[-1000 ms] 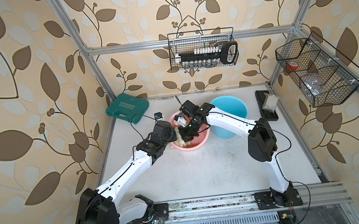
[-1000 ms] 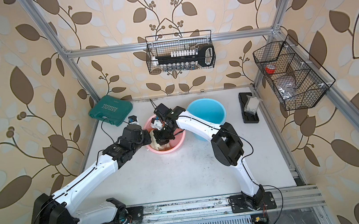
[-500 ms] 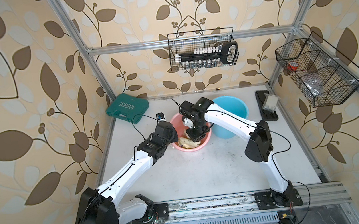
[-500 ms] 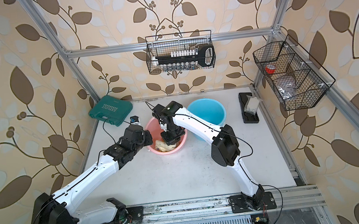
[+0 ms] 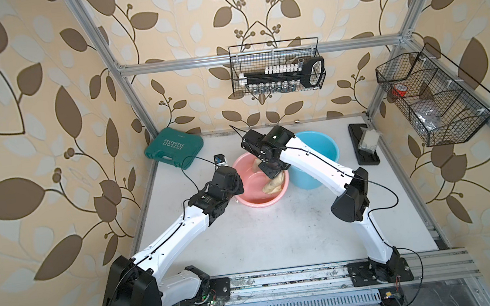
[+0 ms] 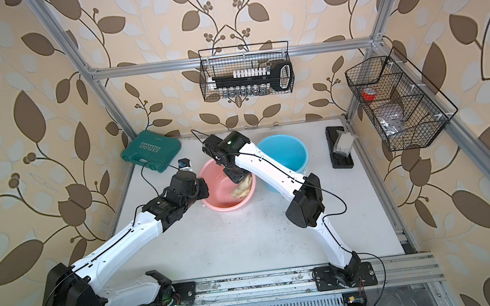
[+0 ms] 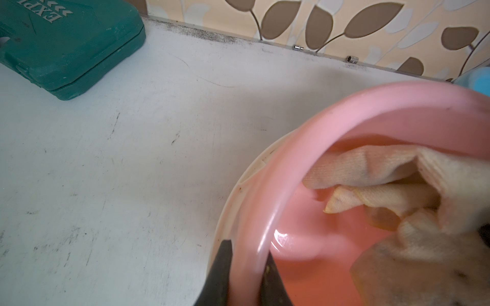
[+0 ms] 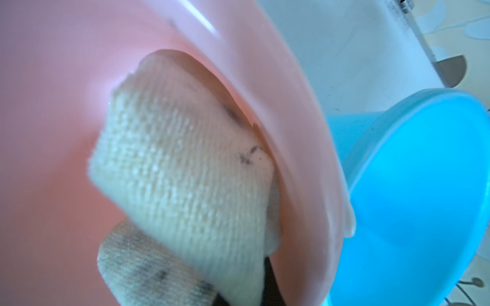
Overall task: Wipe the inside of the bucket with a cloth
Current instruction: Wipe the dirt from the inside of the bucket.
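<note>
**Ana:** Two arms reach in from the front edge of the desk [image 5: 264, 246], and both meet at the pink bucket [image 5: 258, 205], which stands past the desk's middle, toward the back.

**Ben:** Left gripper [image 7: 248, 249] first. Its fingers [image 7: 220, 265] are clenched on the bucket's rim, one outside the wall and one inside, on the side facing the desk's left edge.

**Ana:** And the right gripper [image 5: 272, 174] is down inside the bucket, clamped on the cloth [image 5: 273, 185]. It's pale yellow and bunched up, with dark specks showing in the right wrist view.

**Ben:** Where exactly is that cloth sitting?

**Ana:** Inside the pink bucket, pushed against the inner wall on the side nearest the blue bucket [image 5: 330, 149]. In the left wrist view its folds fill that side.

**Ben:** Those two buckets stand just beside each other. Touching or not, I can't tell.

**Ana:** Further back, a green case [image 5: 174, 146] lies closed in the back-left corner, and a black tray [image 5: 364, 151] sits by the right edge.

**Ben:** Farthest off, a wire basket [image 5: 276, 67] hangs on the back wall, above the desk.
</note>
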Available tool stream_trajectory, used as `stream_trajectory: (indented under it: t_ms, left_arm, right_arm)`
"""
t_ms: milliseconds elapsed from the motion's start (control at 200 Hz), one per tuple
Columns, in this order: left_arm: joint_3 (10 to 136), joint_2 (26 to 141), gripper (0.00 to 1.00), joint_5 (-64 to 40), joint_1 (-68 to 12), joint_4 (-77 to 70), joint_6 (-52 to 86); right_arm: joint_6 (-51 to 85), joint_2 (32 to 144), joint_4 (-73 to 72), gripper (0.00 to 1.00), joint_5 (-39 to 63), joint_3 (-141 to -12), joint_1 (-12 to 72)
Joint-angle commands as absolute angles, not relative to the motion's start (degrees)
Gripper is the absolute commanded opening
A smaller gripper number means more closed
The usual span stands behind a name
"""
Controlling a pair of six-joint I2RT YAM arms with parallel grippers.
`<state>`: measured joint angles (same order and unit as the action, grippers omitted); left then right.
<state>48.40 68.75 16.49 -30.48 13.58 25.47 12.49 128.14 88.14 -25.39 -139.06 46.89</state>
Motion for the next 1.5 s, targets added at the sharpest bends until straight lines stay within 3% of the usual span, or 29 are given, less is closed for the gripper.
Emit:
stream_trajectory:
  t_ms: [0, 130, 370, 575, 690, 985, 1495]
  left_arm:
    - [49.02, 69.60, 0.00, 18.87, -31.11, 16.83, 23.66]
    - [49.33, 69.72, 0.00, 19.41, -31.26, 17.04, 23.64]
    - [50.25, 70.13, 0.00, 19.72, -31.55, 17.20, 23.90]
    - [50.19, 69.71, 0.00, 20.30, -31.90, 17.62, 24.17]
    - [50.10, 69.61, 0.00, 20.44, -32.02, 17.77, 24.31]
    - [50.52, 69.47, 0.00, 22.41, -32.00, 19.03, 25.43]
    - [52.56, 69.87, 0.00, 26.07, -32.03, 22.46, 25.93]
  right_arm:
    - [10.98, 128.78, 91.82, 0.00, -31.81, -136.53, 47.99]
    - [11.34, 126.65, 91.79, 0.00, -24.72, -130.81, 48.75]
    - [11.85, 126.92, 88.08, 0.00, 3.12, -127.94, 49.27]
    - [17.57, 126.67, 75.81, 0.00, 23.54, -124.47, 49.25]
    - [20.17, 126.74, 72.21, 0.00, 29.89, -125.45, 49.27]
    - [21.51, 118.02, 66.25, 0.00, 32.49, -113.51, 47.82]
    - [17.15, 109.67, 85.02, 0.00, 1.01, -107.00, 45.32]
